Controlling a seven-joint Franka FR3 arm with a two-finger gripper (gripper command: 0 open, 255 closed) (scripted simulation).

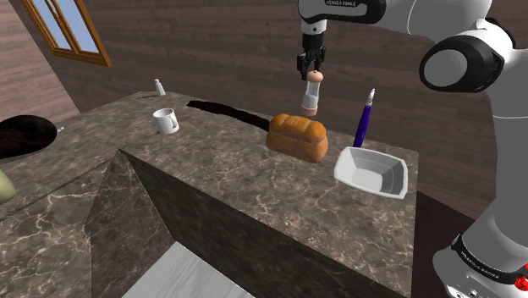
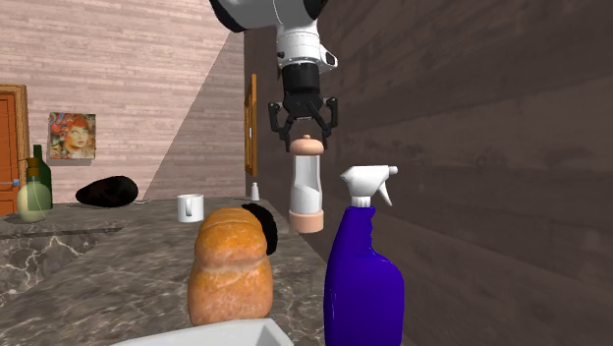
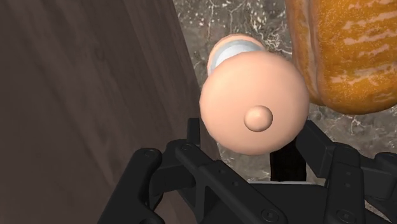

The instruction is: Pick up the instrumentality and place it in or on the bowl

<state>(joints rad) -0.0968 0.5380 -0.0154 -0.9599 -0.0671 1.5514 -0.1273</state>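
Pepper mill (image 1: 313,95) hangs upright from my gripper (image 1: 312,73), which is clamped on its cap, with the arm reaching down over the counter (image 1: 254,195) behind the bread loaf (image 1: 297,136). The white bowl (image 1: 371,172) sits by the counter's corner. In the second exterior view, a spray bottle (image 2: 362,285) crowds the foreground. In the wrist view, the cap hides most of the mill's body.
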